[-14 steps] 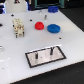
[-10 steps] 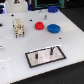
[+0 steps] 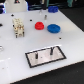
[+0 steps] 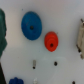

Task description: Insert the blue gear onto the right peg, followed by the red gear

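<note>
**A:** so where's everything sitting? The blue gear (image 3: 54, 28) is flat on the white bench (image 3: 70, 45), toward the far side, and the red gear (image 3: 39, 26) is just beside it on the exterior view's left, not touching.

**B:** yep, and the wrist view has both too: blue gear (image 4: 31, 25) and red gear (image 4: 51, 41) near each other with a strip of bench between. Each shows a dark centre hole.

**A:** the plate (image 3: 46, 56) is nearer the camera, well apart from the gears. The right peg (image 3: 51, 51) stands upright on it, with the short pin (image 3: 38, 55) toward the exterior view's left.

**B:** gripper? I can't find it for sure in either shot, so no clue if the jaws are apart or together. Since the wrist camera looks down on both gears, they're under the arm, untouched.

**A:** also a pale blocky thing (image 3: 19, 27) left of the red gear. Too blurry to name.
</note>
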